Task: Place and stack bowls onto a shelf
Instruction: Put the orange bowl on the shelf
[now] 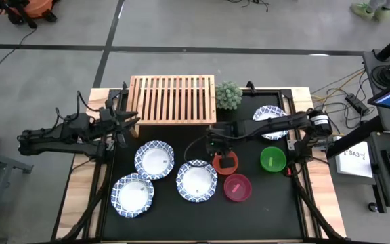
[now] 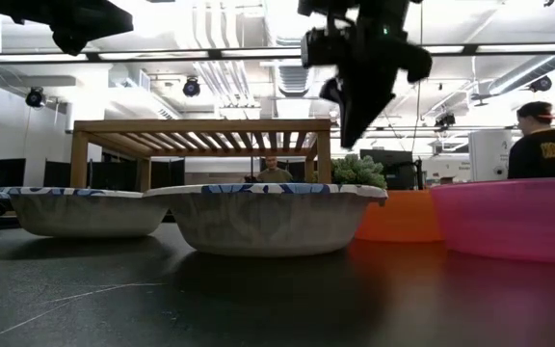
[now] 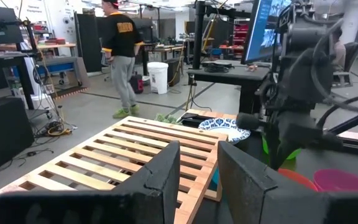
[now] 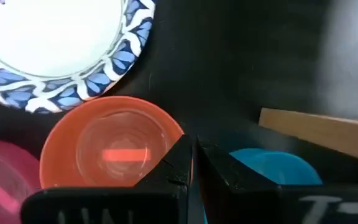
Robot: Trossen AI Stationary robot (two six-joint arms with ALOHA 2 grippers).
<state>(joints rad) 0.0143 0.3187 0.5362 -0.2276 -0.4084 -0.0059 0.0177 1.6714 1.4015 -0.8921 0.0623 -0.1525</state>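
The right arm reaches from the bench's right side across toward the middle, its wrist bent down so the right gripper (image 1: 227, 161) hangs just above the red bowl (image 1: 225, 163); in the right wrist view its two fingers stand almost together with only a thin slit between them, gripping nothing, with the red bowl's rim right below the tips. The left arm is folded, its elbow out past the left edge of the bench (image 1: 276, 203), the left gripper (image 1: 131, 120) level and pointing at the left end of the shelf (image 1: 172, 99), its fingers a narrow gap apart and empty. Four white bowls with blue rims show: three in a cluster in front of the shelf (image 1: 154, 159) (image 1: 196, 180) (image 1: 133, 194) and one (image 1: 271, 114) at the back right by the small potted plant (image 1: 228, 95). Four plain bowls show: the red one, a magenta bowl (image 1: 236, 187) just beside it, a green bowl (image 1: 273, 160) to the right, and a blue bowl (image 4: 272, 167) close beside the red one near the shelf's leg. The slatted shelf carries no bowl.
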